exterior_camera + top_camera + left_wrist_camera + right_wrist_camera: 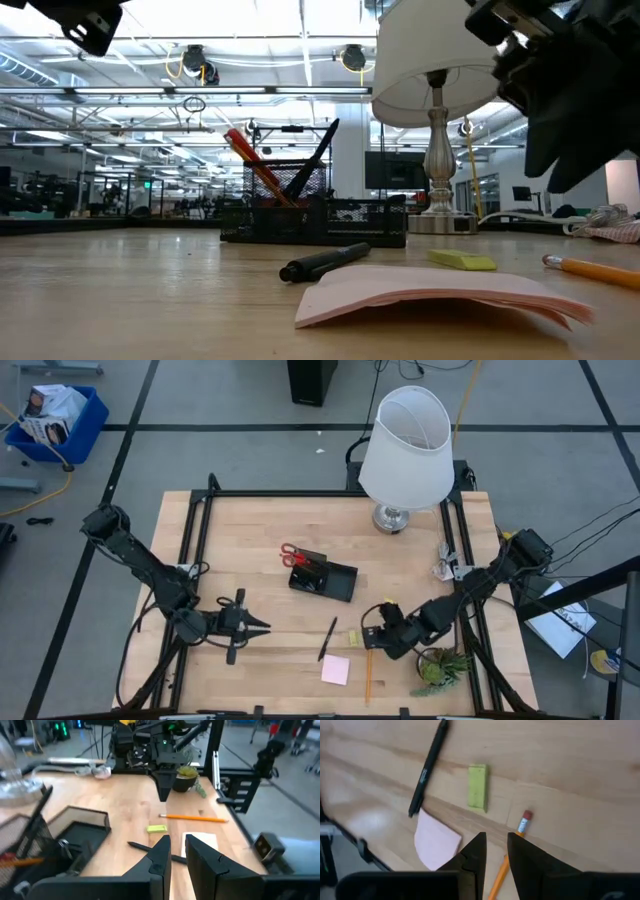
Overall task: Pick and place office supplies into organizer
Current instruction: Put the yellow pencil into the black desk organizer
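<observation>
The black organizer [323, 577] sits mid-table with red-handled scissors [292, 555] and a black pen [315, 155] standing in its taller section. Nearer the front edge, a black pen [328, 638], a yellow-green eraser [354, 638], a pink sticky pad [336, 670] and an orange pencil [368, 678] lie flat on the wood. My right gripper [368, 642] hovers above the pencil's eraser end [522, 822], fingers slightly apart and pointing down. My left gripper [262, 627] waits left of the pen, narrowly open and above the table.
A white-shaded lamp [405, 450] stands at the far edge behind the organizer. A small potted plant [440, 668] sits at the near right corner, close to my right arm. Bare wood lies between my left gripper and the pen.
</observation>
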`<act>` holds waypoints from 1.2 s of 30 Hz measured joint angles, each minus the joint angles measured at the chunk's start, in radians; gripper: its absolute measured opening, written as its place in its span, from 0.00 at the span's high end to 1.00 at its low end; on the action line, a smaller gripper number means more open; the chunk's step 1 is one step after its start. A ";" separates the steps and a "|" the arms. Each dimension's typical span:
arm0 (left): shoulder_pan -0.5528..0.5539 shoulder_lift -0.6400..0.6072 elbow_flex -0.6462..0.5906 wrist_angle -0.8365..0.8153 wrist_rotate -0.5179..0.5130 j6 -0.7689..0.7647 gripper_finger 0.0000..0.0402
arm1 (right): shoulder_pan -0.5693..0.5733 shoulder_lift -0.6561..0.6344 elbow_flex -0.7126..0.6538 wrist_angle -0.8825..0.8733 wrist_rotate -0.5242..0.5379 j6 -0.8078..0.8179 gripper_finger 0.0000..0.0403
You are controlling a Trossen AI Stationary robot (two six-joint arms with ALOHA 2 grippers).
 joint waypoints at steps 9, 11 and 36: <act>-0.002 0.000 0.000 0.008 -0.002 0.214 0.84 | 0.007 0.098 0.000 0.070 -0.072 0.127 0.77; -0.002 0.000 0.000 0.007 -0.004 0.216 0.84 | 0.004 0.135 0.006 0.103 -0.096 0.127 0.72; -0.004 0.000 0.000 -0.136 0.097 0.031 0.84 | -0.012 0.331 0.307 -0.294 -0.139 -0.086 0.66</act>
